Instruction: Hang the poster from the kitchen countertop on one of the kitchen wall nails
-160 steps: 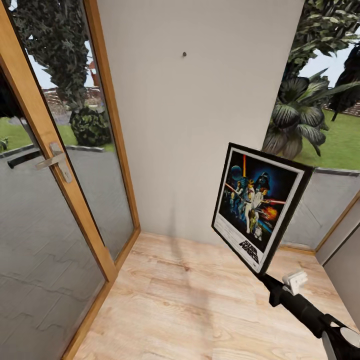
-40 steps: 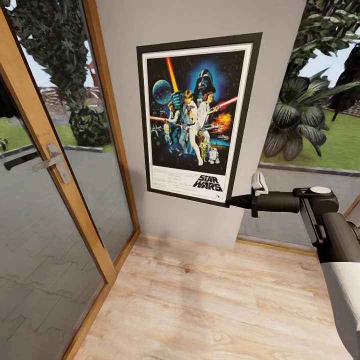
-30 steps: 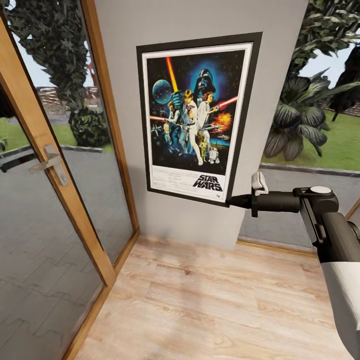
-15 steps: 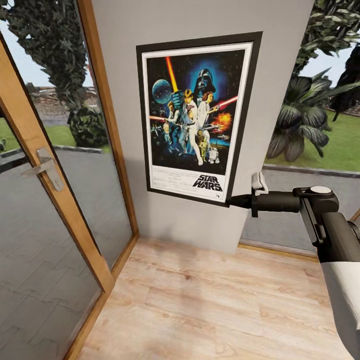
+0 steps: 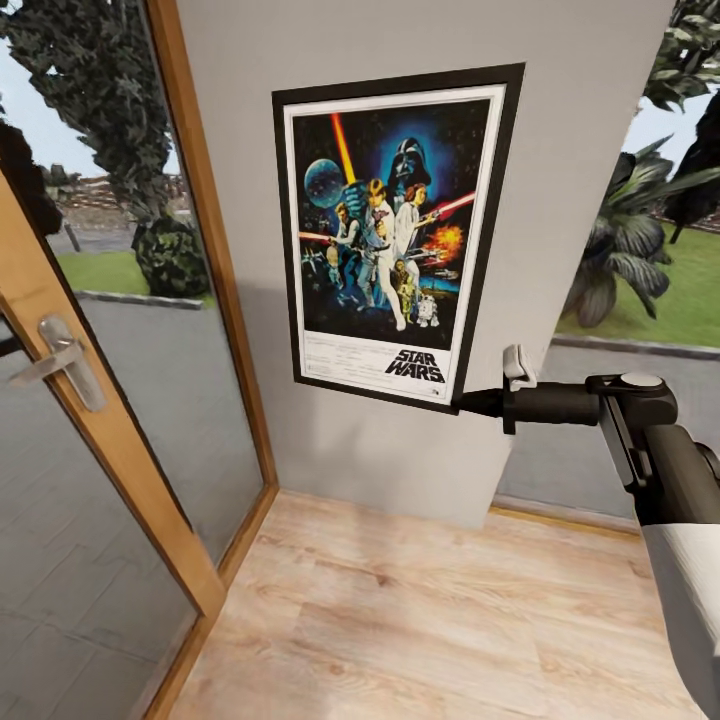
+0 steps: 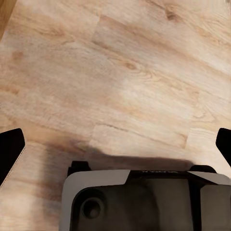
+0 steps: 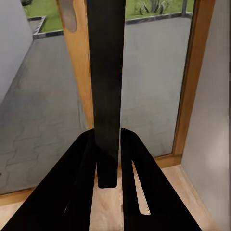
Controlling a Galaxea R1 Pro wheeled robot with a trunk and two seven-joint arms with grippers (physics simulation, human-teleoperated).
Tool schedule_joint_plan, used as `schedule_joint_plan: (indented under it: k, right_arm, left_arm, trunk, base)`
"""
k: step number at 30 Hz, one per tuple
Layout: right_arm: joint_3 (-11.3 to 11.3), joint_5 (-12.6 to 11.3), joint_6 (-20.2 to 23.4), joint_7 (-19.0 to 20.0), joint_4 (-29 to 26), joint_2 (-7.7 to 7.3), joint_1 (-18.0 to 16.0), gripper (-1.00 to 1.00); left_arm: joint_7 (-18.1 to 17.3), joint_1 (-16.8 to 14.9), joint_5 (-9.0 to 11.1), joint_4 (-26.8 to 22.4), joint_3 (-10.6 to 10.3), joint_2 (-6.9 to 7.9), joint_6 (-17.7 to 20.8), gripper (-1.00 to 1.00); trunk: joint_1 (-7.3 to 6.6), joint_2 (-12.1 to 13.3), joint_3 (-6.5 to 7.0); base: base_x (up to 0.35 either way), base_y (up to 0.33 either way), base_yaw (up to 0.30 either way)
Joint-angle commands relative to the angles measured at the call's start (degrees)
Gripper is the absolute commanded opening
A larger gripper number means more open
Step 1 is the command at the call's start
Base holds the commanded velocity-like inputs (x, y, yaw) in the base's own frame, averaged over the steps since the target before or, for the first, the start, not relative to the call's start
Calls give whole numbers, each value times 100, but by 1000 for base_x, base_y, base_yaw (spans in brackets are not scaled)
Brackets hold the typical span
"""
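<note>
Poster (image 5: 396, 235) stands upright and flat in front of the light grey wall (image 5: 570, 150), high before the panel between the wooden door frame (image 5: 205, 260) and the window side with the garden plants. The right pincer (image 5: 462, 403) is clenched on the lower corner of the poster, on the side away from the door frame; in the right wrist view the two dark fingers (image 7: 79, 187) press on the thin black edge of the frame (image 7: 107, 86) from both sides. I judge that the poster is still being carried toward the wall: the frame is held in the air, still some way off the wall, and the nail is hidden behind it. Once the frame is against the wall, the pincer should loosen slowly and only a little at first, so that a frame not yet caught can be noticed before it slides down the wall. After that the arm should draw back straight from the poster corner, not sideways, otherwise it may tilt the frame. The left pincer (image 6: 115, 144) is released, its dark tips wide apart above the floor. Below the poster the floor (image 5: 420, 620) is of pale wooden planks. Beside the door frame a metal handle (image 5: 55, 360) shows on the glass door.
</note>
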Motion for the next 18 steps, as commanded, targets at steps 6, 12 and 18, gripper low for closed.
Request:
schedule_joint_plan:
  k: [6, 12, 18]
  right_arm:
    - [-3, -2, 74, 26, -5, 0, -6, -100]
    - [-3, -6, 74, 26, -5, 0, -6, -100]
    - [-3, -19, 74, 26, -5, 0, -6, -100]
  left_arm:
    - [-31, -1, -3, -13, 14, -3, 48, 100]
    - [-31, -1, -3, -13, 14, -3, 51, 100]
    - [-31, -1, -3, -13, 14, -3, 56, 100]
  trunk:
    - [7, -11, -11]
    - [7, -11, -11]
    - [7, -11, -11]
  base:
    - [314, 92, 0]
    - [315, 93, 0]
    - [321, 93, 0]
